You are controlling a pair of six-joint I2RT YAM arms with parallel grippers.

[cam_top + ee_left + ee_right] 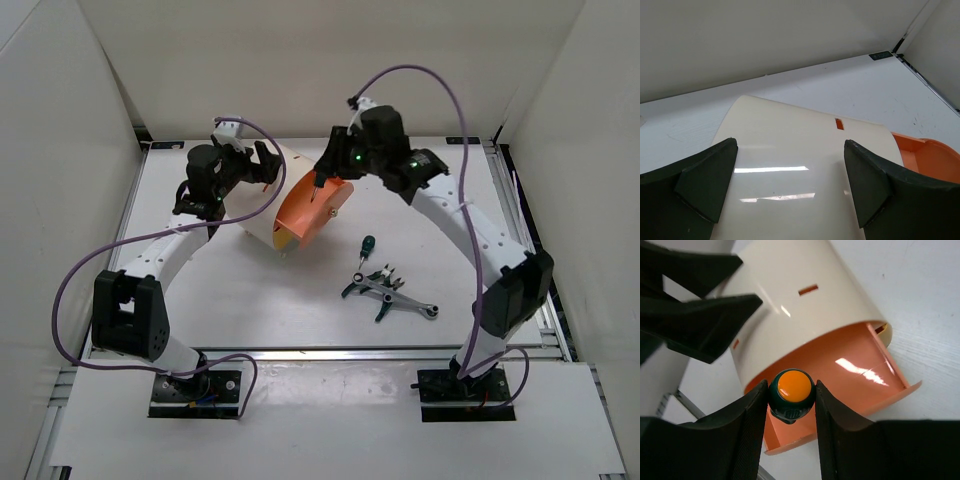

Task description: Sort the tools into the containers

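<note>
The cream drum cabinet (262, 205) lies on its side at mid-table. One peach-orange drawer (312, 205) is pulled out of its face. Grey-green drawer fronts do not show, but a brass knob does. My right gripper (791, 400) is shut on a small dark-green round-headed tool (791, 389) with an orange cap. It holds the tool just above the open orange drawer (845, 367). My left gripper (790, 185) is open, its fingers on either side of the drum's cream wall (790, 145). A green-handled screwdriver (366, 246), green-handled pliers (362, 288) and a silver ratchet wrench (412, 304) lie on the table right of the drum.
White walls close the table in on the left, back and right. The left gripper's fingers (705, 325) show beside the drum (790, 295) in the right wrist view. A metal rail (320, 352) runs along the table's front edge.
</note>
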